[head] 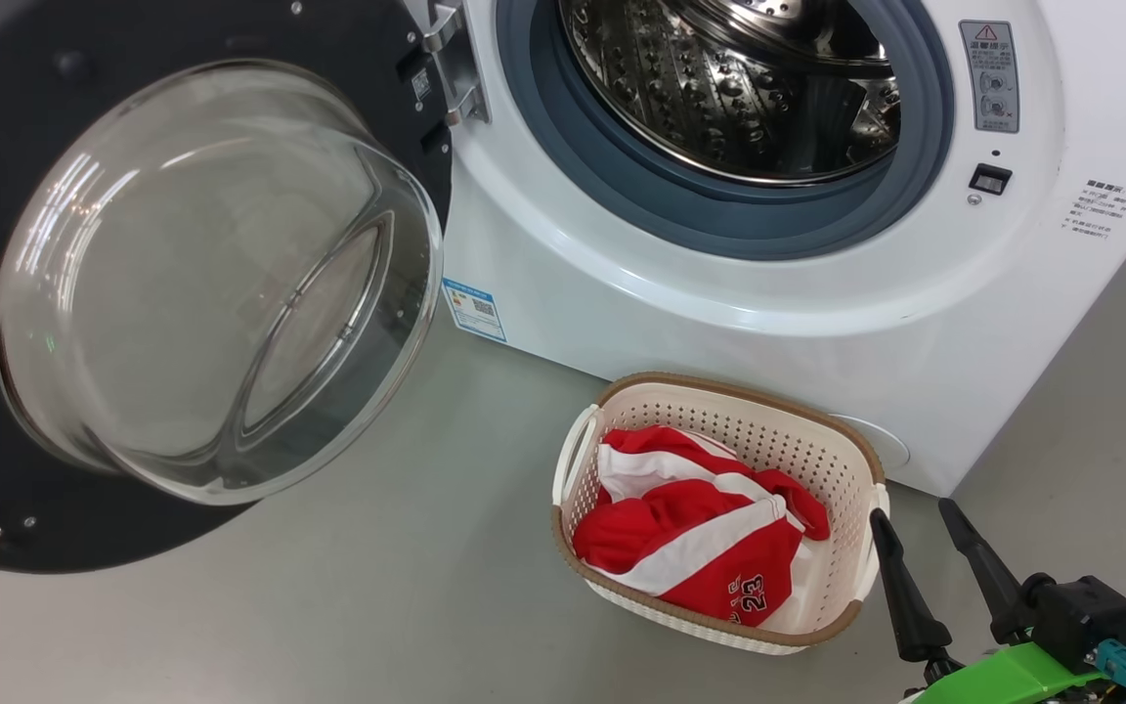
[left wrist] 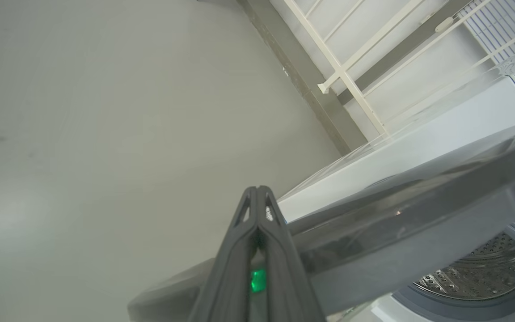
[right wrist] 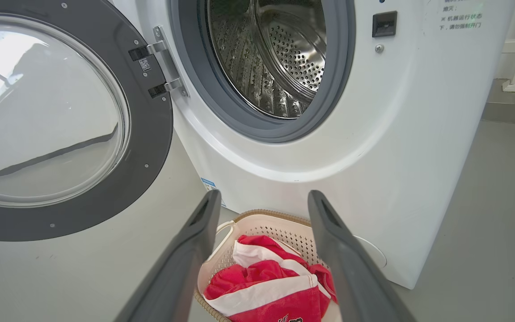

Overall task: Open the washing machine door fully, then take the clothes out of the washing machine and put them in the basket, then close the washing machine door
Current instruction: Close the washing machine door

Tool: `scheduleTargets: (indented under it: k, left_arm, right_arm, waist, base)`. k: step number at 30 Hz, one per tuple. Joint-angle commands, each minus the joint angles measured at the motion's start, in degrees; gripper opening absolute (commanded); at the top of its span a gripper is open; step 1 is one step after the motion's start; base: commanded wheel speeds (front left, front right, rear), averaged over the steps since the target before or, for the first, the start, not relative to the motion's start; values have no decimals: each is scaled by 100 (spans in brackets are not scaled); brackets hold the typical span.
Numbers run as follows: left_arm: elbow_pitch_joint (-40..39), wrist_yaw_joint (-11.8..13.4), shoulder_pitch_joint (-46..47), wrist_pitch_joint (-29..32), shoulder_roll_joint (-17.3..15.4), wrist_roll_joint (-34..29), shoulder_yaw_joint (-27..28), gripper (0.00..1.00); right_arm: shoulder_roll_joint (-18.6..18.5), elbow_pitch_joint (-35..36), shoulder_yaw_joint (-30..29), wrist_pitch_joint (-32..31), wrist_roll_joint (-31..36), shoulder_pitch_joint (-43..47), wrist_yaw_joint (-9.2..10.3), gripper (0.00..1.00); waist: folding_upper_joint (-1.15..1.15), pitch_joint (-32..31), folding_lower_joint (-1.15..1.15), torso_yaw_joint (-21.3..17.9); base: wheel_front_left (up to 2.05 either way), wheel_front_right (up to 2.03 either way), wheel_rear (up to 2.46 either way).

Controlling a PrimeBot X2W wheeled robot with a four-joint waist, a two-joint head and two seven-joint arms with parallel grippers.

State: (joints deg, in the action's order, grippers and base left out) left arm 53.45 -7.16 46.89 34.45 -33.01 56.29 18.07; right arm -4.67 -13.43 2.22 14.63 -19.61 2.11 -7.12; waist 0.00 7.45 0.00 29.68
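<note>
The door (head: 182,39) stands swung wide open at the left of the washer (head: 719,323), hung on its hinge (head: 451,68), with its glass bowl (head: 211,284) bulging out toward the head camera. Inside the grey-blue seal (head: 719,220) the drum (head: 719,88) shows its perforated steel. The basket (head: 749,396) sits on the floor (head: 377,606) just in front of the washer's lower front. The clothes (head: 690,533) lie bundled inside it, red with white stripes, a "23" showing. The right gripper (head: 915,510) hangs released, fingers spread and empty, just beside the basket's right end; in its own wrist view the two fingers frame the basket and clothes. The left gripper (left wrist: 257,190) is clenched on nothing, fingers pressed together, close by the door's edge; whether it touches the door I cannot tell
</note>
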Motion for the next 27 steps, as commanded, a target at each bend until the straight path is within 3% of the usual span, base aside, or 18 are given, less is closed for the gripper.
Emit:
scheduleTargets:
  k: [1, 9, 27]
  left_arm:
    - [-287, -33, -51, 209, -392, 143, 52, 0]
    - [-808, -33, -417, 856, -313, 500, -82, 0]
    - [-3139, -33, -1805, 1907, -137, 1471, -245, 0]
  right_arm:
    - [-13, 149, 77, 37, 45, -129, -36, 100]
    - [30, 140, 66, 37, 29, -124, -36, 100]
    - [82, 64, 132, 37, -1, -38, -36, 100]
  waist:
    - [0, -3, 0, 19]
    - [0, -42, 0, 51]
    - [0, -361, 0, -24]
  base:
    - [0, 0, 0]
    - [0, 0, 0]
    - [0, 0, 0]
